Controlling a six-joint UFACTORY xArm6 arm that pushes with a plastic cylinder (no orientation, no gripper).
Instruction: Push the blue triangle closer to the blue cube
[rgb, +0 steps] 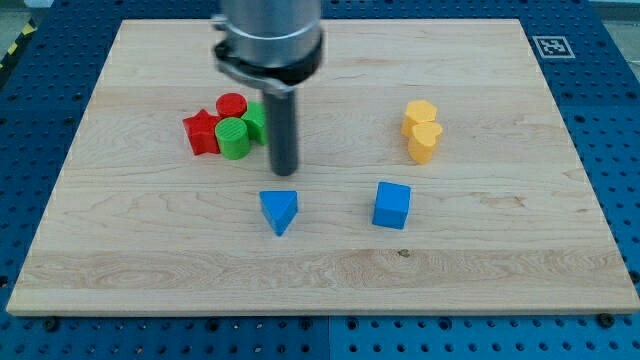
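Rod upright (no pincer fitted), my tip (285, 172) just behind blue triangle (279, 210).

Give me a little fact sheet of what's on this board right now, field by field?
board: wooden board on a blue pegboard
tip: my tip, just behind the blue triangle, apart from it
blue triangle, lower middle
blue cube, to the triangle's right, with a gap between them
yellow blocks: two, touching, upper right
cluster at left: red star, red cylinder, green cylinder, another green block partly behind the rod
marker: black-and-white tag, board's top right corner
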